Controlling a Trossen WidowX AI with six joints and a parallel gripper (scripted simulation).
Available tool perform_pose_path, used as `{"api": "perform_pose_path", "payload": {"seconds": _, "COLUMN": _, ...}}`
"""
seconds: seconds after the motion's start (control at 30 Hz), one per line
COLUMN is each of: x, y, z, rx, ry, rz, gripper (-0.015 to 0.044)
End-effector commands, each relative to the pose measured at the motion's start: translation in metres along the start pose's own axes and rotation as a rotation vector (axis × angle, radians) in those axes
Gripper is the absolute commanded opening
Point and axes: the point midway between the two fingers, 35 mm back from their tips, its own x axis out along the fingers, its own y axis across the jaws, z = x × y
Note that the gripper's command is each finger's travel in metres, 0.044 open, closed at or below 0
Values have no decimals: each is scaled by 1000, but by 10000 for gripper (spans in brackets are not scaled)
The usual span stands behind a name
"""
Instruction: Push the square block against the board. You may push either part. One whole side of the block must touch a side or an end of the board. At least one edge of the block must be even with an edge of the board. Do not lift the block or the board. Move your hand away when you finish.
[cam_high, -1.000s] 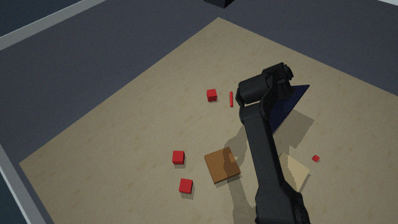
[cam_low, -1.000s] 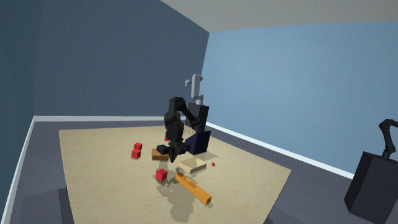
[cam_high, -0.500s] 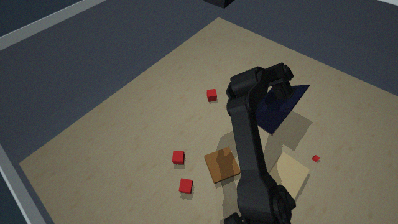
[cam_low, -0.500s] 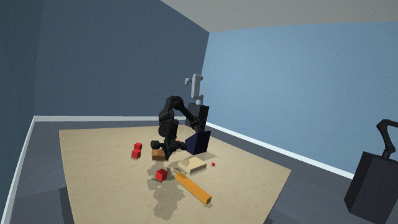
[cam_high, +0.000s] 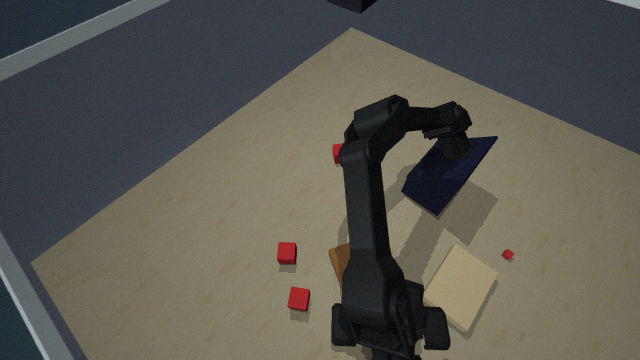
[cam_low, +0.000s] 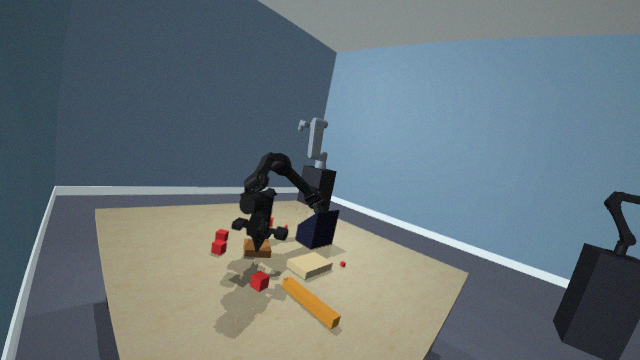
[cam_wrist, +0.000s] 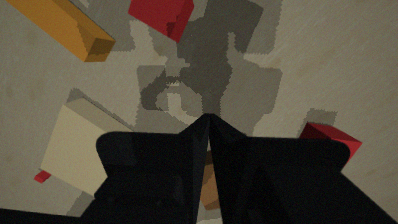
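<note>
The brown square block (cam_high: 339, 258) (cam_low: 265, 249) (cam_wrist: 210, 189) lies flat, partly hidden by the arm and fingers. A larger pale rectangular slab (cam_high: 460, 287) (cam_low: 310, 263) (cam_wrist: 72, 145) lies flat to one side of it, with a gap between. A long orange bar (cam_low: 310, 302) (cam_wrist: 60, 27) lies on the pale slab's other side, apart from both. I cannot tell for sure which of these two is the board. My gripper (cam_low: 257, 250) (cam_wrist: 208, 118) is shut and empty, above the table. In the top view its tips are cut off at the bottom edge.
Red cubes (cam_high: 287, 253) (cam_high: 298, 298) (cam_low: 219, 247) (cam_wrist: 332, 136) lie beyond the brown block. Another red cube (cam_low: 260, 281) (cam_wrist: 162, 17) lies near the orange bar. A tiny red cube (cam_high: 508, 254) (cam_low: 342, 264) (cam_wrist: 42, 176) is beside the pale slab. A navy wedge (cam_high: 440, 185) (cam_low: 322, 230) stands by the arm's base.
</note>
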Motion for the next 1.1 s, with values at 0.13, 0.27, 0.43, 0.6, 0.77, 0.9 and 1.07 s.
{"api": "perform_pose_path", "payload": {"seconds": 0.13, "x": 3, "y": -23, "z": -15, "rx": 266, "ry": 10, "rz": -3, "gripper": 0}}
{"api": "perform_pose_path", "payload": {"seconds": 0.27, "x": 4, "y": -35, "z": -23, "rx": 405, "ry": 11, "rz": -4, "gripper": 0}}
{"api": "perform_pose_path", "payload": {"seconds": 0.43, "x": 4, "y": -49, "z": -33, "rx": 579, "ry": 13, "rz": -7, "gripper": 0}}
{"api": "perform_pose_path", "payload": {"seconds": 0.6, "x": 5, "y": -63, "z": -43, "rx": 753, "ry": 15, "rz": -11, "gripper": 0}}
{"api": "perform_pose_path", "payload": {"seconds": 0.77, "x": 6, "y": -77, "z": -55, "rx": 927, "ry": 18, "rz": -16, "gripper": 0}}
{"api": "perform_pose_path", "payload": {"seconds": 0.9, "x": 7, "y": -87, "z": -64, "rx": 1066, "ry": 19, "rz": -21, "gripper": 0}}
{"api": "perform_pose_path", "payload": {"seconds": 1.07, "x": 7, "y": -94, "z": -71, "rx": 1164, "ry": 20, "rz": -25, "gripper": 0}}
